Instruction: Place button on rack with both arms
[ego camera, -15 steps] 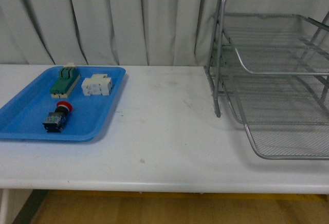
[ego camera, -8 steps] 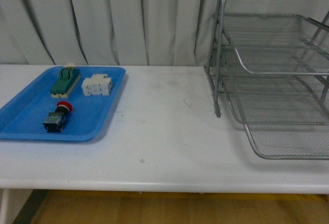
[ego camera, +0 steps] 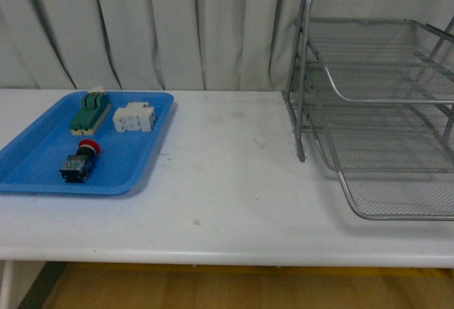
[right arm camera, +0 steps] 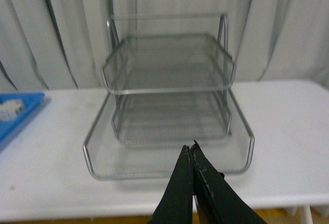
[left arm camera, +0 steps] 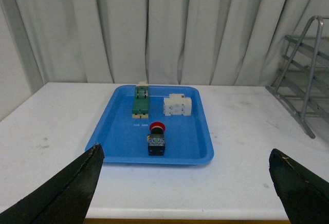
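Reading left gripper (left arm camera: 185, 152) as spread wide, holding nothing, facing the blue tray (left arm camera: 128, 160). Reading right gripper (right arm camera: 189, 149) as pinched closed on nothing, pointed at the rack (right arm camera: 169, 88). Seeing the button (ego camera: 79, 160) on its side in the tray's near part, red cap toward the curtain, near the green switch block (ego camera: 90, 110) and white terminal block (ego camera: 134, 118). Finding rack at the table's (ego camera: 227, 181) right end, well apart from the tray.
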